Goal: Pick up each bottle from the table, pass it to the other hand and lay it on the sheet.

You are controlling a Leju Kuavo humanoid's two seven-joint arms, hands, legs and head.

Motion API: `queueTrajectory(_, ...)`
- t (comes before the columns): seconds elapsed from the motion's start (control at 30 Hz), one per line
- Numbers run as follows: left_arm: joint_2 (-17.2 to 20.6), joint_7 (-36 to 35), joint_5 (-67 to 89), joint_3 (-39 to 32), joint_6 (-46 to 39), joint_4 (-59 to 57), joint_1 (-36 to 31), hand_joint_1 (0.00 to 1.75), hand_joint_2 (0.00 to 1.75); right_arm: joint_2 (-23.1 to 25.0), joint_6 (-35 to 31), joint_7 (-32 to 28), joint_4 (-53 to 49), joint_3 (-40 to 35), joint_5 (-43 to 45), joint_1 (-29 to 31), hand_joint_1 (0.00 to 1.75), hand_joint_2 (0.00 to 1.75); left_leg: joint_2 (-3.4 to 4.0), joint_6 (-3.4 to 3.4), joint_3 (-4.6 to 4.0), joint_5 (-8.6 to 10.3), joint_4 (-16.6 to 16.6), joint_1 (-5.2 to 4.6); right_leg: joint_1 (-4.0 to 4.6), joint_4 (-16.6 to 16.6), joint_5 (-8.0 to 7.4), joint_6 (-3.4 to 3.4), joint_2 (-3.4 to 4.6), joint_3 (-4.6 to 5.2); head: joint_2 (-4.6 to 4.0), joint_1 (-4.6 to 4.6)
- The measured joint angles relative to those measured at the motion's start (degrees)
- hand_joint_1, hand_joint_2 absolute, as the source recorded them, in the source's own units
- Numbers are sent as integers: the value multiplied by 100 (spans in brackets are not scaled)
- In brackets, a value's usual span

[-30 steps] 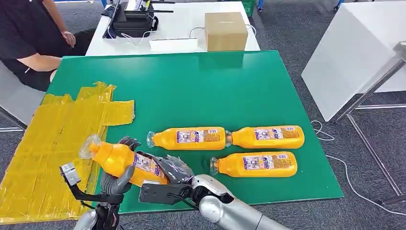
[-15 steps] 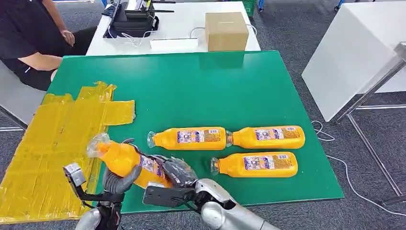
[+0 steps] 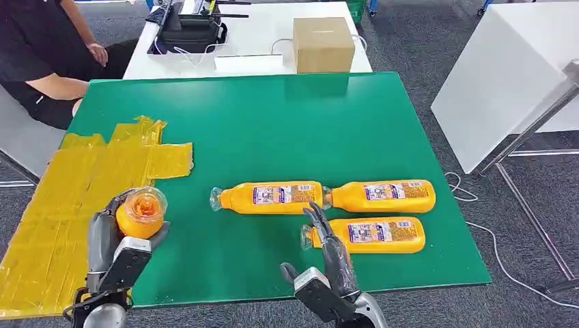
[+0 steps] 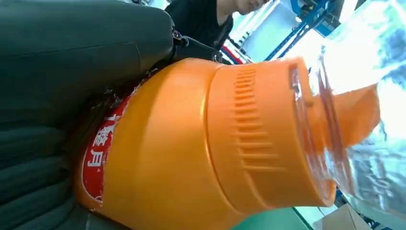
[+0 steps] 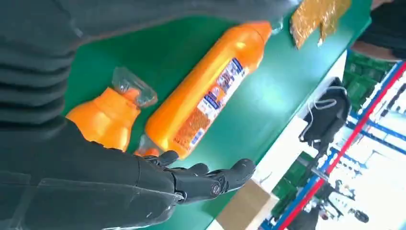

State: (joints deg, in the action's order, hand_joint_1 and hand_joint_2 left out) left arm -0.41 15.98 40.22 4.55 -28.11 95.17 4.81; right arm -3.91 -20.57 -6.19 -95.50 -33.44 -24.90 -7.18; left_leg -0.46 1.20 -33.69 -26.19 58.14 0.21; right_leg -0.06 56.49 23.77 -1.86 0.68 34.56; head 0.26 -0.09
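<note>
One bottle in left hand, three bottles on table

A green table carries a crinkled yellow sheet along its left side and three orange bottles lying on their sides toward the near right: two end to end, the third just in front

Three bottles are lying on their sides on the table toward its near right corner: two end to end in a row, a third just before the right one. The sheet is covering the table's left edge. A box is sitting on the desk behind the far edge.
</note>
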Motion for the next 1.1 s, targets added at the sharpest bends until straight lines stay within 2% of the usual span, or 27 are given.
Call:
queueTrajectory(0.27,291,-925,2746,-122,-175,83,131,175,175,-223,151,96,-610,433,-2,-433,0,0,1,0,2,-1,0,-2,-1,0,0,-1,1,-1,0,-2)
queueTrajectory(0.53,481,-1359,3752,258,85,-561,119,175,175,-243,521,175,-669,448,26,-390,0,0,2,0,3,0,0,-1,-1,-1,1,-1,1,-2,0,-2)
queueTrajectory(0.57,502,-1409,3850,314,94,-701,96,0,175,-243,574,175,-669,446,37,-371,0,0,3,1,4,0,0,-1,-1,-1,0,-1,1,-2,0,0)
queueTrajectory(0.6,526,-1470,3983,371,90,-858,67,0,0,-243,640,175,-669,446,50,-349,0,0,3,1,4,0,0,-1,0,-1,0,-1,1,-3,0,0)
queueTrajectory(0.87,704,-2190,4902,641,-96,-2331,-504,0,0,-232,960,173,-607,441,81,-147,0,0,-3,1,15,1,0,-1,-1,0,0,-1,-2,-20,0,-2)
queueTrajectory(1.1,769,-2433,4965,675,-190,-2752,-724,0,0,-229,992,175,-579,430,66,-137,0,0,-3,0,30,0,-1,-1,0,-1,2,0,-3,-34,0,0)
